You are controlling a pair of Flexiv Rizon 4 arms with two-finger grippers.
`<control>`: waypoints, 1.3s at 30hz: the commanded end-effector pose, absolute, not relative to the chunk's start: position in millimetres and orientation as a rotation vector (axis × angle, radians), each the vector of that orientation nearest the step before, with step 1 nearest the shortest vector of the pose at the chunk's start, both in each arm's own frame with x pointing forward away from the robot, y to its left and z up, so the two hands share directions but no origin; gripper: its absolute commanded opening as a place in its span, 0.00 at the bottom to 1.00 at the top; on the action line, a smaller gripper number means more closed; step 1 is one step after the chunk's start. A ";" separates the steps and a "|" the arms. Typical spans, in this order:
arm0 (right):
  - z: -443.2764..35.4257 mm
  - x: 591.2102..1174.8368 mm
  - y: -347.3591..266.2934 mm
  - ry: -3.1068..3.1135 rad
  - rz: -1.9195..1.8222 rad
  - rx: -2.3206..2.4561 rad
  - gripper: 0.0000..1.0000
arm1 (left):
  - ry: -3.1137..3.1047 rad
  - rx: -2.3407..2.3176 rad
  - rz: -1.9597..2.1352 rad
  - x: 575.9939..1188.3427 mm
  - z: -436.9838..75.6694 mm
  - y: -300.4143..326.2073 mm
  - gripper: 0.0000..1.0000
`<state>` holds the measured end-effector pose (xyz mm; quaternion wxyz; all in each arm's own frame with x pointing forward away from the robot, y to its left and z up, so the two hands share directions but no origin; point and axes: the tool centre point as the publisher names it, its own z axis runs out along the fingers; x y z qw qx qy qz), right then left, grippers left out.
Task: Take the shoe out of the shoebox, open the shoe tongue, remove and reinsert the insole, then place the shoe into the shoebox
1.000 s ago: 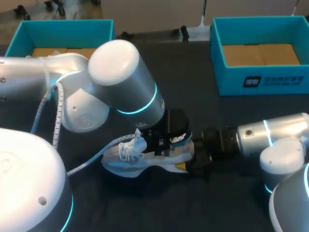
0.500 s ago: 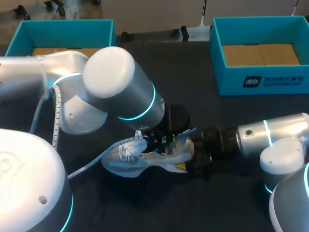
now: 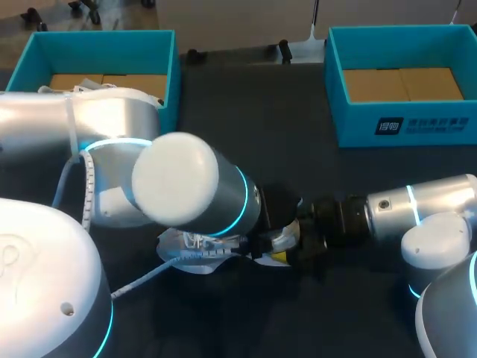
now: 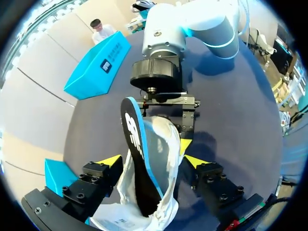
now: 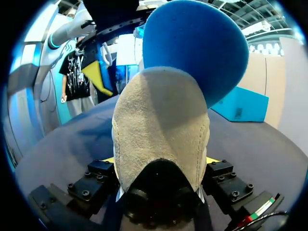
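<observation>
A white mesh sneaker with a beige suede heel (image 3: 179,257) lies toward the near edge of the dark matte desk (image 3: 298,171), around its middle. Bare surface separates it from an open teal cardboard shoebox (image 3: 97,37) at the far left corner and a second teal shoebox (image 3: 402,123) at the far right corner. The right end effector (image 5: 161,161) is clamped on the fuzzy heel from both sides. The left end effector (image 4: 153,161) stands spread wide astride the sneaker, gripping nothing. A black foam insole with a blue underside (image 4: 137,159) juts upright from the sneaker's opening.
</observation>
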<state>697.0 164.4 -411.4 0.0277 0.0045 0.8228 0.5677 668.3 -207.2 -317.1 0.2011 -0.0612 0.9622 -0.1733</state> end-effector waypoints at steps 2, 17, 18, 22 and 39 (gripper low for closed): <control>-410.1 695.9 165.8 2.544 1.745 0.016 0.00 | 2.677 -0.182 -0.490 669.2 -320.7 -202.7 0.80; -410.1 695.9 165.8 2.544 1.745 0.016 0.00 | 2.667 -0.225 -0.476 679.4 -337.0 -202.3 0.49; -410.1 695.9 165.8 2.544 1.745 0.016 0.00 | 2.669 -0.229 -0.472 680.0 -338.3 -202.6 0.47; -410.1 695.9 165.8 2.544 1.745 0.016 0.00 | 2.669 -0.245 -0.476 683.6 -338.7 -203.9 0.00; -410.1 695.9 165.8 2.544 1.745 0.016 0.00 | 2.600 -0.194 -0.513 688.0 -322.2 -222.2 0.24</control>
